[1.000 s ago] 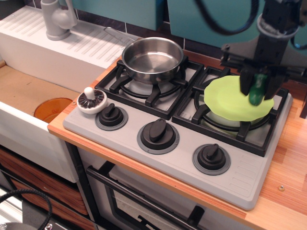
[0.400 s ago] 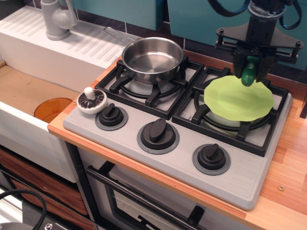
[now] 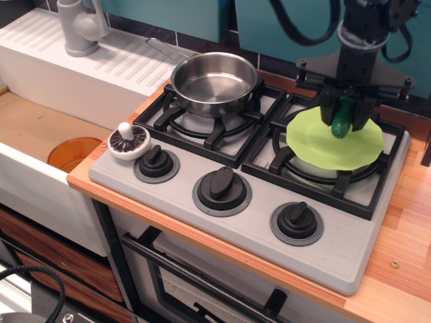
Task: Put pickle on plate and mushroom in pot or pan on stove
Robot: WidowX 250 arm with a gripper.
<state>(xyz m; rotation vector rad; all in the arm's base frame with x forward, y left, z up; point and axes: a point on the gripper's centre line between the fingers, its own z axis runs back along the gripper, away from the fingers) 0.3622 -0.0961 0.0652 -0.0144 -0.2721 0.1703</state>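
A grey faucet [image 3: 79,27] stood at the back left on a white ribbed drainboard [image 3: 101,60]. An orange round bowl [image 3: 73,153] lay down in the sink basin [image 3: 40,128]. Teal panels [image 3: 283,27] lined the wall, and a black oven door handle [image 3: 202,282] ran below the wooden desk [image 3: 404,256].

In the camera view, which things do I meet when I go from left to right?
Faucet → orange bowl → mushroom → pan → pickle, held in the pincer over the plate.
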